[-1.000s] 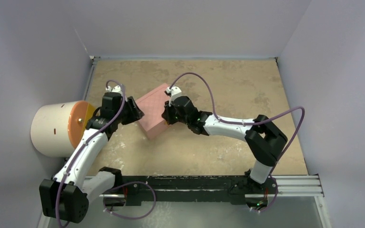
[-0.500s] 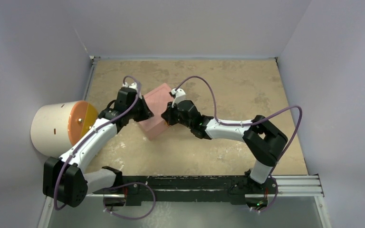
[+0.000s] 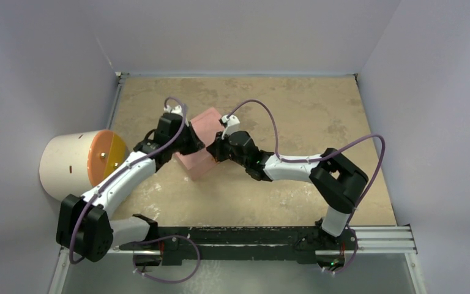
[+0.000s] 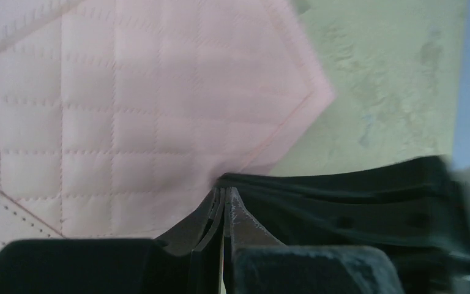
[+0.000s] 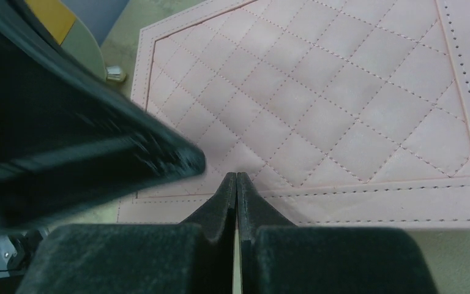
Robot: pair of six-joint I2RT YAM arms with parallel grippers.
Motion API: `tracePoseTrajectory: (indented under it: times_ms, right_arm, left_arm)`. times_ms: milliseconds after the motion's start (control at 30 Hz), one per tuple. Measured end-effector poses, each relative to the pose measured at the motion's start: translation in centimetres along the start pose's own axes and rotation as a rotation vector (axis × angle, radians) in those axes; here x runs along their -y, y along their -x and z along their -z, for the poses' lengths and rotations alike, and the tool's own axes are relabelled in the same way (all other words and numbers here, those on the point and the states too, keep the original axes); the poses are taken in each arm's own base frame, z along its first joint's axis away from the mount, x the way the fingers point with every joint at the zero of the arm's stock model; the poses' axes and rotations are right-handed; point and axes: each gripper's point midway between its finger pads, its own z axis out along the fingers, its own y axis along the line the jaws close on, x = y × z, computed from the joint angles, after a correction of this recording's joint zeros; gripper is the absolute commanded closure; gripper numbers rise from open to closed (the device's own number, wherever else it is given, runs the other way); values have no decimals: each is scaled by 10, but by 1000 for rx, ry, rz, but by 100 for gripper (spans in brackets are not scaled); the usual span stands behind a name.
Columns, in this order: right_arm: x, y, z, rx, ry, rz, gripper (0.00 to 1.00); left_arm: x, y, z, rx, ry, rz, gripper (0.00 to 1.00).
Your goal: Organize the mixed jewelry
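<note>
A: Any sight of the mixed jewelry?
B: Cannot tell where. Hidden from all 3 views. Only the closed, quilted lid of the pink box on show, mid-table, set at a slant.
A: And the left gripper?
B: Pressed together, 2 fingers flat against each other, tips right at the lid's edge near 1 corner. Cannot tell whether pinching anything.
A: Right gripper?
B: Likewise pressed together, tips over the stitched border of the lid. Just beside the left one, reaching in from the opposite side.
A: Anything else around the table?
B: 1 white cylinder lying on its side by the left wall, orange end turned toward the arms, apart from the box.
</note>
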Motion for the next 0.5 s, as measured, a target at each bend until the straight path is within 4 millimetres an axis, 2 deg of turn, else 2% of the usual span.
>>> tracePoseTrajectory:
  times_ms: [100,333,500]
  right_arm:
    - [1,-2,1,2,-3,-12,100]
    - [1,-2,3,9,-10,-29,100]
    - [-1,3,7,8,-11,-30,100]
  left_arm:
    - [-34,-46,-18,-69,73,59,100]
    - [-35,-41,-35,27,32,122,100]
    - [-32,-35,-36,49,33,126,100]
